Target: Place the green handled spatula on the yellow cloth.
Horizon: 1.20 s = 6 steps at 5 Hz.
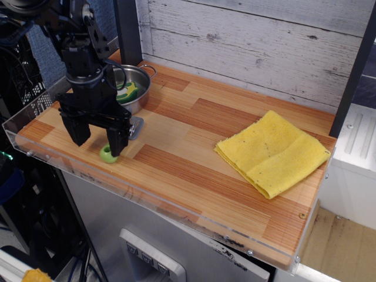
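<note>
The wooden worktop ran from its left corner, by the clear guard, to the right end, where the yellow cloth lay folded and flat near the right edge, nothing on it. At the back-left corner stood a small metal pot with a green-and-yellow object inside. The gripper hung low near the front-left edge, jaws spread and empty, one finger at the lime handle end of the green handled spatula, the other well to its left. The spatula lay on the wood just in front of the pot, its grey blade toward the pot, mostly hidden behind the gripper.

The step in hand looked like the reach for the grasp: nothing was lifted. Next, the jaws would need to straddle the handle, likely shifting toward the right, then close, lift and carry it across to the cloth.
</note>
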Motion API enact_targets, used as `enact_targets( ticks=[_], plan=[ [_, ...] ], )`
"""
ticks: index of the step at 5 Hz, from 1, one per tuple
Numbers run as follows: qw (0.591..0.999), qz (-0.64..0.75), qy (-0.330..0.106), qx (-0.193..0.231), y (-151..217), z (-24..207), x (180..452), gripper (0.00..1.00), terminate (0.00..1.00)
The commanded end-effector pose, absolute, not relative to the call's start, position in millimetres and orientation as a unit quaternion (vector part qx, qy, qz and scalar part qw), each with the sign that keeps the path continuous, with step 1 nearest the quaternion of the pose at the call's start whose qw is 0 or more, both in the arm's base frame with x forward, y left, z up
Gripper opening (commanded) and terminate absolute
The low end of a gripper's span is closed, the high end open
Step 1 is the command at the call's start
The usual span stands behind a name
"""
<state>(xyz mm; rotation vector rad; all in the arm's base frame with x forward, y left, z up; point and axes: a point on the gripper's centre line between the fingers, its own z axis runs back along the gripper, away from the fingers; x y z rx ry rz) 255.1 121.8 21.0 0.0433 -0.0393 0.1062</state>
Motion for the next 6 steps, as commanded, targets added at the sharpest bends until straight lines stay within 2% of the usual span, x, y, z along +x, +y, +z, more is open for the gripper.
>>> enact_targets(
  ticks=[1, 2, 4, 5, 6],
  plan=[
    [0.998, 0.050, -0.021, 0.031, 121, 19, 256, 1.00, 0.00],
    [0.997, 0.059, -0.019, 0.036, 122, 15, 255, 0.00, 0.00],
    [0.997, 0.065, -0.020, 0.043, 120, 15, 253, 0.00, 0.00],
    [0.997, 0.061, -0.033, 0.034, 119, 37, 254, 0.00, 0.00],
    [0.996, 0.038, -0.080, 0.020, 107, 88, 255, 0.00, 0.00]
  ],
)
